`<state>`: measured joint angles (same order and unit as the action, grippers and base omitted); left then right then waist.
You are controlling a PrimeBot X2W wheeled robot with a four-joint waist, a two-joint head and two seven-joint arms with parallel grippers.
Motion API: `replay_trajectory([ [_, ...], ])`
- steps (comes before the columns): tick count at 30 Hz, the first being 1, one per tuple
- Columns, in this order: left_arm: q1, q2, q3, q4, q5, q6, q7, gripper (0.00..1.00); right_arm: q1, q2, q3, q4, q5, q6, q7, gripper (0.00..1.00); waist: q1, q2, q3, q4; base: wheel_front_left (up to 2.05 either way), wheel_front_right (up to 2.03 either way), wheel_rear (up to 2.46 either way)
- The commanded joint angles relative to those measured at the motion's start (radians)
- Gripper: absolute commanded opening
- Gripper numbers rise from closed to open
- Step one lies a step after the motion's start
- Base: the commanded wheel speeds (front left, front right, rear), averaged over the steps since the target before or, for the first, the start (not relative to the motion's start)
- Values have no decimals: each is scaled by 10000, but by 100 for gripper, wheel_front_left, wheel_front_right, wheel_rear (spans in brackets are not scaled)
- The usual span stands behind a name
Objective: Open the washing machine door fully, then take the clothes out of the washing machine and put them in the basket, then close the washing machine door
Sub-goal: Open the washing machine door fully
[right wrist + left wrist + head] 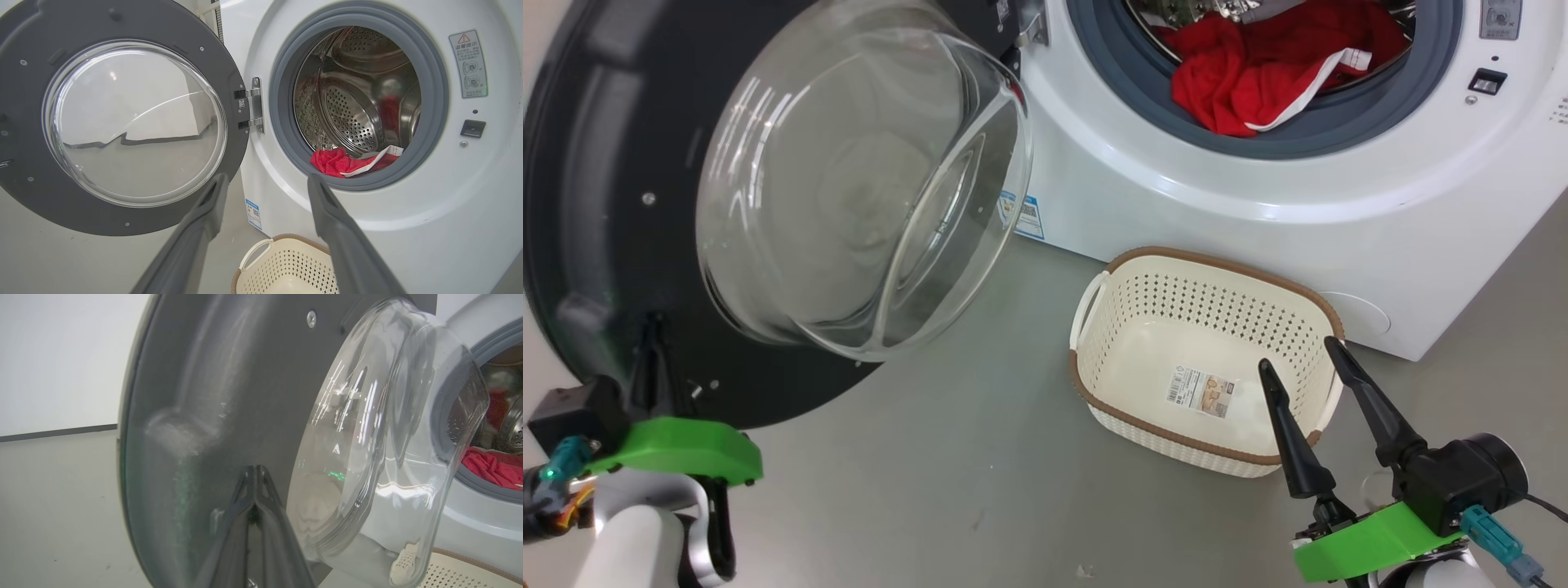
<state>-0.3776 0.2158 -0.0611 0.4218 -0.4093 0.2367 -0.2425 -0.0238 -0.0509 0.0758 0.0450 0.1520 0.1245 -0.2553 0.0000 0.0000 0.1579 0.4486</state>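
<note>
The washing machine door point(596, 204) stands swung open to the left, its clear glass bowl point(849, 180) bulging toward me. My left gripper point(652, 327) is shut, empty, with its tips against the door's dark inner face point(204, 396) beside the bowl point(388, 437); the left gripper point(255, 473) holds nothing. Red clothes point(1258, 73) with white trim lie in the washing machine point(1176, 188) at the drum's mouth, also seen as clothes point(339, 163). The basket point(1201, 269) sits empty on the floor before the machine. My right gripper point(1298, 359) hangs open over the basket's right end.
Grey floor spreads between the door and the basket. The door hinge point(255, 104) joins door and machine. A white wall with a dark baseboard point(57, 433) runs behind the door. The perforated steel drum point(355, 102) is open behind the grey rubber ring.
</note>
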Motion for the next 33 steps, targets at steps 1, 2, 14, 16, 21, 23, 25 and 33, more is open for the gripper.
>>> replay_trajectory([
  [1,-487,549,546,-19,-108,-32,-125,0,-322,7,245,-198,-28,62,-20,100,0,0,37,-23,0,0,0],
  [2,-555,555,598,97,-145,-59,-135,0,-332,7,249,-180,-13,62,-17,100,0,0,55,-36,0,0,0],
  [14,-1190,633,1191,1066,-71,-290,-189,0,-388,7,255,-209,-135,62,43,100,0,0,256,-152,0,0,0],
  [16,-1273,657,1339,1159,-9,-348,-190,0,-396,7,260,-235,-164,62,65,100,0,0,289,-170,0,0,0],
  [21,-1464,633,1729,1330,172,-409,-191,0,-421,7,274,-301,-231,62,150,100,0,0,369,-220,0,0,0],
  [23,-1515,598,1901,1395,221,-435,-191,0,-421,7,277,-329,-256,62,183,100,0,0,387,-242,0,0,0],
  [25,-1548,567,2048,1468,287,-479,-192,0,-407,7,284,-358,-271,62,211,100,0,0,395,-266,0,0,0],
  [33,-1663,402,2484,1862,480,-763,-192,0,-375,7,291,-419,-313,62,300,100,0,0,373,-335,0,0,0],
])
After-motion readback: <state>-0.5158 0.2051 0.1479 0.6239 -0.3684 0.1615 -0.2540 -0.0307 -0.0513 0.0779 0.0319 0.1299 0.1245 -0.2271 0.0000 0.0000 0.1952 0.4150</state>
